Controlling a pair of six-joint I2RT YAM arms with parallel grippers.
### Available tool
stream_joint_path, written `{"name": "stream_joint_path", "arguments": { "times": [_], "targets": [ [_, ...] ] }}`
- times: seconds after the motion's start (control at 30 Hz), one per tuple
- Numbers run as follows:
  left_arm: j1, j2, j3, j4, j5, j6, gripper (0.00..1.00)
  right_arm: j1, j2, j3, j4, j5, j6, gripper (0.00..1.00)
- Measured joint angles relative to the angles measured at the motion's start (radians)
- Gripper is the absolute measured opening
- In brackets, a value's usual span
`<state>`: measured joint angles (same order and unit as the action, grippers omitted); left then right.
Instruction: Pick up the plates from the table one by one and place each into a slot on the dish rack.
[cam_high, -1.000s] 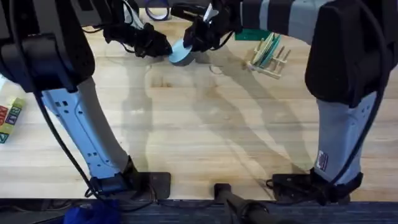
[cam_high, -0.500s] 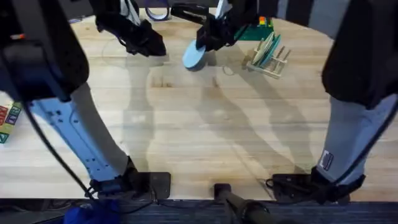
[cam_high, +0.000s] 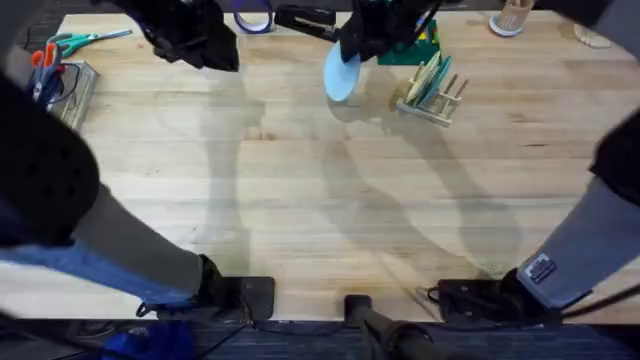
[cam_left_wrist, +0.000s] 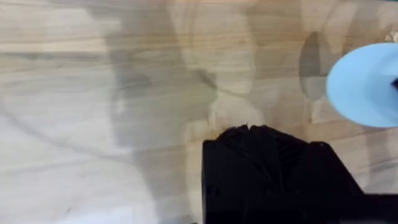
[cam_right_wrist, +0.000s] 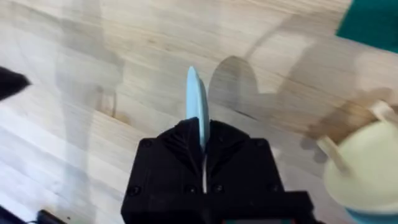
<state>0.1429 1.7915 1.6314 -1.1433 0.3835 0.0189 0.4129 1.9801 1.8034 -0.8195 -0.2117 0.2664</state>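
My right gripper (cam_high: 353, 50) is shut on the pale light-blue plate (cam_high: 341, 73) and holds it on edge above the table (cam_high: 300, 200), just left of the dish rack (cam_high: 434, 92). In the right wrist view the plate (cam_right_wrist: 196, 106) stands edge-on between my fingers, with a rack peg (cam_right_wrist: 328, 152) close by. A teal plate (cam_high: 437, 78) stands in the rack beside a cream disc (cam_right_wrist: 367, 158). My left gripper (cam_high: 205, 45) hovers over the far left of the table, shut with nothing in it. From the left wrist view the blue plate (cam_left_wrist: 364, 84) shows off to one side.
A green baseplate (cam_high: 405, 52) lies just behind the rack. A purple tape roll (cam_high: 253, 18) sits at the far edge, and scissors (cam_high: 85, 40) with a metal box lie at the far left. Both arms' bases fill the near edge.
The right gripper has lifted the light-blue plate off the table and carried it right, toward the rack. The left gripper has drawn back to the left, away from the plate.
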Motion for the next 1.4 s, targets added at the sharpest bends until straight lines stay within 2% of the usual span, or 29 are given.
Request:
{"name": "stream_joint_path", "arguments": {
  "times": [0.37,0.6,0.83,1.1,1.17,1.33,1.4],
  "targets": [
    [0.0,-0.234,0.0,-0.175,-0.118,0.034,0.039,0.0,-0.17,0.0,-0.108,0.121,-0.083,0.032],
    [0.0,-0.383,0.0,-0.262,-0.174,0.035,0.039,0.0,-0.269,0.0,-0.187,0.15,-0.118,0.032],
    [0.0,-0.521,0.0,-0.316,-0.207,0.038,0.04,0.0,-0.326,0.0,-0.267,0.235,-0.125,0.031],
    [0.0,-0.62,0.0,-0.339,-0.263,0.042,0.048,0.0,-0.378,0.0,-0.281,0.319,-0.126,0.032],
    [0.0,-0.631,0.0,-0.34,-0.272,0.047,0.194,0.0,-0.389,0.0,-0.282,0.325,-0.126,0.032],
    [0.0,-0.634,0.0,-0.342,-0.277,0.046,0.948,0.0,-0.395,0.0,-0.282,0.328,-0.129,0.031],
    [0.0,-0.634,0.0,-0.342,-0.278,0.048,0.989,0.0,-0.395,0.0,-0.282,0.328,-0.13,0.031]
  ]
}}
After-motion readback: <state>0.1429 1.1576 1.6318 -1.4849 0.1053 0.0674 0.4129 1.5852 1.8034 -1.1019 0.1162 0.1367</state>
